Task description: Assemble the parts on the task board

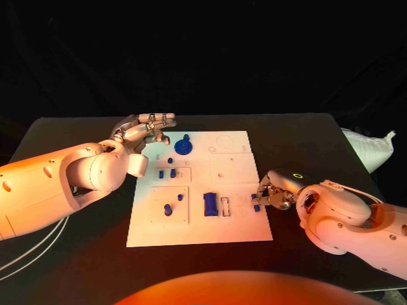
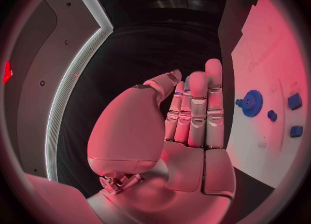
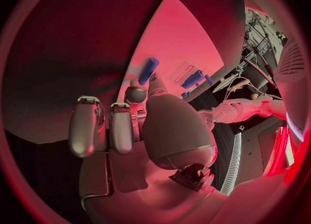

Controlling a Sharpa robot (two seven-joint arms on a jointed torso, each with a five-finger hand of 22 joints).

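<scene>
Right hand, centre-right of the head view at the right edge of the white rectangular task board, pinches a small blue cylindrical peg between thumb and a fingertip; the other fingers curl down, away from it. The same peg shows as a blue sliver just left of the hand, over the board's right margin.

Left hand, upper centre-left, hovers off the board's top-left corner. Its fingers are straight and close together, thumb slightly apart, nothing held.

Board sits mid-frame on the black worktop. On it: blue round gear-like disc near the top, two short blue pegs in the small upper-left plate, two blue oval pieces in the lower-left plate, a blue rectangular block lower centre beside an open rectangular slot.

Risks:
- Peg is held near its middle with both ends sticking out. Likely pivots in the pinch on first contact with a hole edge.
- Peg looks tilted relative to the board, so it could jam or skid across the surface.
- Hand hides its own target in the head view. Can't tell which hole it's over; wrong-hole insertion is possible.
- Board isn't visibly braced; a side push could shift it.
- A dropped peg may roll off the right edge.
</scene>
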